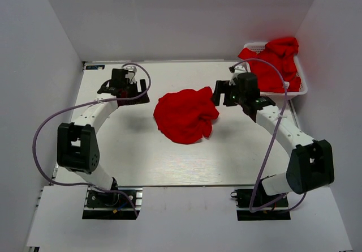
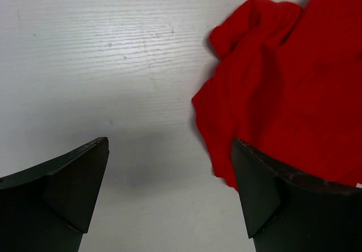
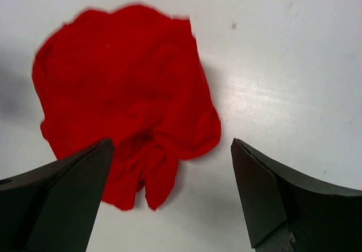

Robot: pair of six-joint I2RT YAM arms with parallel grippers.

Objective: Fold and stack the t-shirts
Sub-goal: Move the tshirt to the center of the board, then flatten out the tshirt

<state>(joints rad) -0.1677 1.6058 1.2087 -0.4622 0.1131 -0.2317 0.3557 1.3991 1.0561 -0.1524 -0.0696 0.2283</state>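
Observation:
One crumpled red t-shirt (image 1: 185,115) lies in a heap at the middle of the table. More red t-shirts (image 1: 277,62) fill the white basket at the back right. My right gripper (image 1: 218,93) hovers just off the heap's right edge, open and holding nothing. In the right wrist view the heap (image 3: 124,88) lies ahead and to the left of the wide jaws (image 3: 169,147). My left gripper (image 1: 141,90) stands open to the left of the heap, apart from it. In its wrist view the shirt (image 2: 294,82) lies beyond the right finger (image 2: 266,195), with bare table between the jaws (image 2: 169,150).
The white lattice basket (image 1: 303,88) sits at the table's back right corner, against the right wall. White walls enclose the table on the left, back and right. Purple cables loop off both arms.

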